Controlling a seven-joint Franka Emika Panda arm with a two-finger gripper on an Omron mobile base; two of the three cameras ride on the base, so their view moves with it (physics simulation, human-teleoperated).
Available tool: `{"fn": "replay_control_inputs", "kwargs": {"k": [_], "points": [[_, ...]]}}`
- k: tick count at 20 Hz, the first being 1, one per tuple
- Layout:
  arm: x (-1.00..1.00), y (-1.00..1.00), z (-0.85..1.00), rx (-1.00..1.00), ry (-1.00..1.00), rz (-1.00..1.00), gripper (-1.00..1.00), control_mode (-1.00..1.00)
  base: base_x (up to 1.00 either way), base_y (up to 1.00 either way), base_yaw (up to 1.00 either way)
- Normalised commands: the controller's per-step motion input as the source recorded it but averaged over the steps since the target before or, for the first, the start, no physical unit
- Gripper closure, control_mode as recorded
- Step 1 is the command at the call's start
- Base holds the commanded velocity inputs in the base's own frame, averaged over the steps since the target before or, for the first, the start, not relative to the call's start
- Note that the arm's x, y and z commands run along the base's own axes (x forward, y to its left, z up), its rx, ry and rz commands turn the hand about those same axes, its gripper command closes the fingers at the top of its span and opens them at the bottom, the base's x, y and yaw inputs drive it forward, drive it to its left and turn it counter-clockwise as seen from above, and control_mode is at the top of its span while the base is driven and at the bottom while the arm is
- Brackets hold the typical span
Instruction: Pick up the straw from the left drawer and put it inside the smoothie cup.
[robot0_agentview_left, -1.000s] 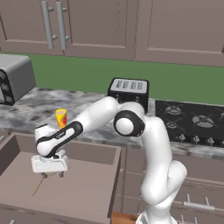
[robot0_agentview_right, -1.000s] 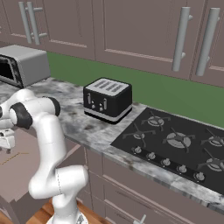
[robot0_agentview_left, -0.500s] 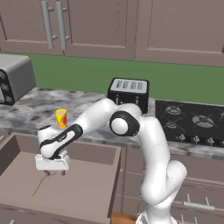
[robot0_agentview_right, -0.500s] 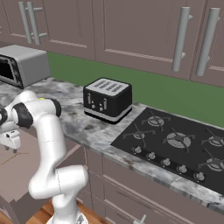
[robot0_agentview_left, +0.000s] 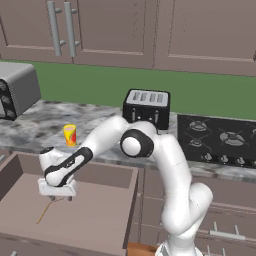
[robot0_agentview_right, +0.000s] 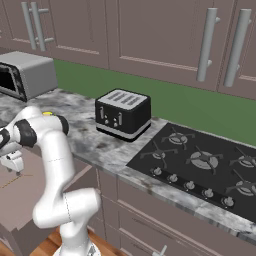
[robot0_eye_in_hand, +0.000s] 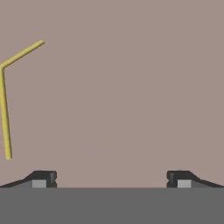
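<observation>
Straw (robot0_agentview_left: 46, 212) lies flat on the floor of the open left drawer (robot0_agentview_left: 100, 220), near its middle-left. Gripper (robot0_agentview_left: 59, 197) hangs just above the straw's far end, jaws spread wide, nothing held. Hand view: straw (robot0_eye_in_hand: 5, 109) off to the left of the fingertips (robot0_eye_in_hand: 42, 178). Farther back, smoothie cup (robot0_agentview_left: 70, 135) stands on the marble counter (robot0_agentview_left: 100, 120), toaster (robot0_agentview_left: 146, 107) to its right, stovetop (robot0_agentview_left: 220, 142) far right.

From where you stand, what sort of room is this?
A kitchen, and a computer-rendered one by the look of it: a black toaster stands on a marble counter beside a gas hob, with cabinets above.
</observation>
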Motion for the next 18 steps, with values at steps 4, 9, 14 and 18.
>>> {"fn": "replay_control_inputs", "kwargs": {"k": [4,9,14,18], "points": [[0.19,0.25,-0.14,0.00,-0.02,0.00,-1.00,-1.00,0.00,0.00,0.00],[0.11,0.27,-0.25,-0.01,0.00,0.00,-1.00,-1.00,0.00,0.00,0.00],[0.21,0.27,-0.34,0.00,0.00,0.00,-1.00,-1.00,0.00,0.00,0.00],[0.26,0.19,-0.16,0.00,0.00,0.00,-1.00,-1.00,0.00,0.00,0.00]]}}
